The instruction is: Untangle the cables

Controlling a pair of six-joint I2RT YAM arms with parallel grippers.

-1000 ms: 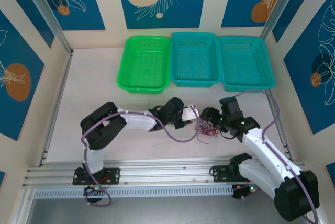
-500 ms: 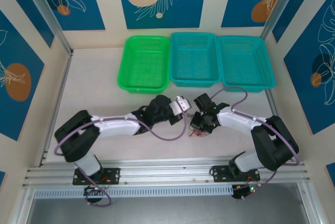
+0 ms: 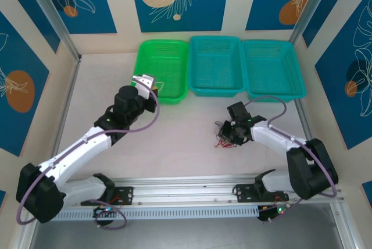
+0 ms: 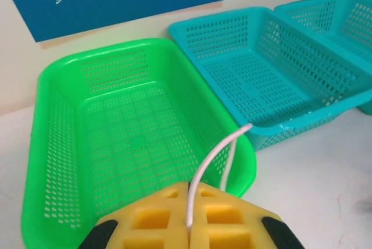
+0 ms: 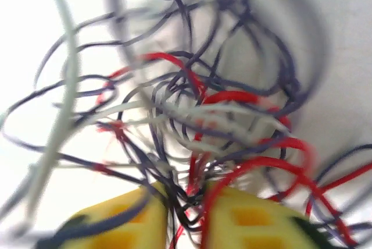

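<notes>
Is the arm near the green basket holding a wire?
Yes, a cream-white wire is pinched between the shut left jaws, arching over the near rim of the green basket.

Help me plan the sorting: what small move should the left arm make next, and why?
Probably ease the left gripper forward over the green basket and open: it pinches one white cable at the basket's near rim, apart from the tangle.

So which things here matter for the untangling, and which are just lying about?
In the job: tangle of cables, pinched by the right end effector; white cable in the left end effector; probably the green basket.
Lying about: teal baskets, wall panels.
</notes>
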